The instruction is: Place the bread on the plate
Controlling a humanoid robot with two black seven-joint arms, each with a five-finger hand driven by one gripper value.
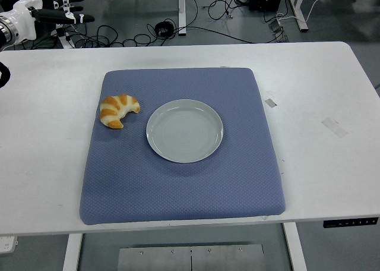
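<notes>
A golden croissant [118, 110] lies on the blue mat [184, 182], near the mat's left edge. A pale grey plate [184, 130] sits on the middle of the mat, just right of the croissant and not touching it. The plate holds nothing. My left hand [59, 8] is at the top left corner, raised above the far left of the table. Its fingers are spread and straight, and it holds nothing. It is well away from the croissant, up and to the left of it. My right hand does not show.
The white table [320, 93] has small tape marks [334, 127] on its right side. Cables and table legs lie on the floor beyond the far edge. A dark object [3, 75] shows at the left edge.
</notes>
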